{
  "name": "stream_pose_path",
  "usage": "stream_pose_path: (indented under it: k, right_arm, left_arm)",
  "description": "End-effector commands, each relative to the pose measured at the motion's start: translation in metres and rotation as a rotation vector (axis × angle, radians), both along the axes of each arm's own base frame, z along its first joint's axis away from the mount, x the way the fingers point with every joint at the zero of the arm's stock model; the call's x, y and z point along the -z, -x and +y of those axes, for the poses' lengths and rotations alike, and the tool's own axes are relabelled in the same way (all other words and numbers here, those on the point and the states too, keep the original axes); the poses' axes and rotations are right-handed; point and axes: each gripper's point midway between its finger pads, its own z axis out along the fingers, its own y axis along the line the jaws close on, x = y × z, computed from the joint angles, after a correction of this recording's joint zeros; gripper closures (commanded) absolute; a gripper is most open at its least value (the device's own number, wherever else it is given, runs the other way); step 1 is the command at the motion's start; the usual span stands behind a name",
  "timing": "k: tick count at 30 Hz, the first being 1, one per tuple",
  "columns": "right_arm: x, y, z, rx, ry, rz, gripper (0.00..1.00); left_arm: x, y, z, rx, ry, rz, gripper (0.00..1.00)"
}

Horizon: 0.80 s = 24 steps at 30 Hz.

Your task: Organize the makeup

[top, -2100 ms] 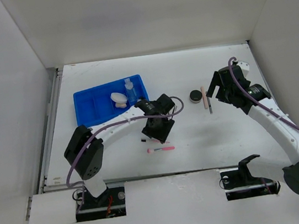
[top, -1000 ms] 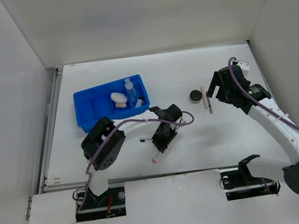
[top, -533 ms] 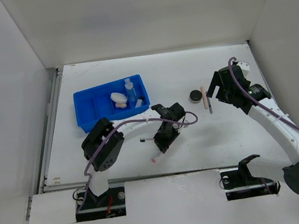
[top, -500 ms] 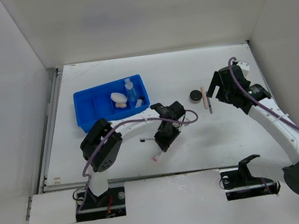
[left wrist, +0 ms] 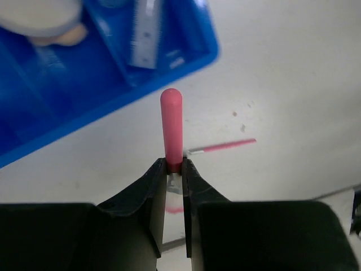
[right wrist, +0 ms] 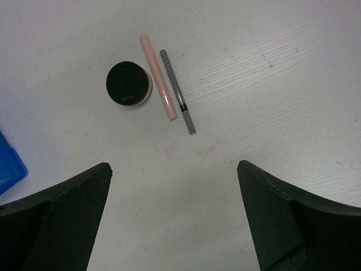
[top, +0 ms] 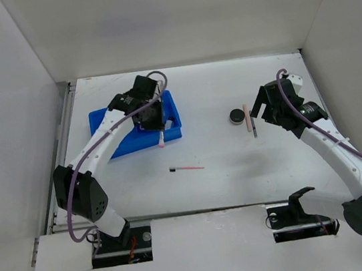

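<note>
The left gripper (left wrist: 174, 165) is pinching narrowly a pink-handled brush (left wrist: 171, 118), which should handle light, stiff and slick, by what seems its ferrule, at the blue tray's (left wrist: 84, 84) five o'clock corner, while the right gripper (right wrist: 175, 220) is hovering wide open near the black jar (right wrist: 128, 84).

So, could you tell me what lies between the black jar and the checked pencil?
A beige stick lies between black jar and checked pencil, clearest in the right wrist view.
</note>
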Motion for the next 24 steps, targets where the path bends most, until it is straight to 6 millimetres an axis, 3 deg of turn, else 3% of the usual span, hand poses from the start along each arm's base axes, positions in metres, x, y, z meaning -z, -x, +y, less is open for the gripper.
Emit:
stream_pose_path:
  k: [1,7,10,11,12,14,22,24]
  right_arm:
    - [-0.013,-0.005,-0.002,0.01,-0.006,-0.055,0.01]
    - [-0.016,-0.004,-0.002,0.005,-0.002,-0.063,0.01]
    - [-0.016,-0.004,-0.001,-0.003,-0.009,-0.061,0.01]
    - [-0.016,-0.004,-0.001,-0.003,-0.009,-0.061,0.01]
    - [-0.019,-0.003,-0.001,-0.003,-0.012,-0.071,0.01]
    - [-0.019,-0.003,-0.001,-0.003,-0.012,-0.071,0.01]
    - [-0.017,-0.001,-0.003,0.004,-0.004,-0.064,0.01]
    - [-0.02,-0.001,-0.005,0.01,0.002,-0.066,0.01]
  left_arm:
    - [-0.005,-0.029,0.04,-0.254,-0.04,-0.015,1.0]
    - [-0.004,-0.083,0.106,-0.514,-0.112,-0.046,1.0]
    - [-0.007,-0.104,0.122,-0.57,-0.124,-0.069,1.0]
    - [0.004,-0.108,0.133,-0.595,-0.144,-0.035,1.0]
    - [-0.003,-0.117,0.14,-0.619,-0.158,-0.058,1.0]
    - [0.003,-0.132,0.148,-0.627,-0.17,-0.054,1.0]
    - [0.042,-0.153,0.172,-0.675,-0.279,0.006,1.0]
    - [0.039,-0.156,0.173,-0.68,-0.285,-0.002,0.71]
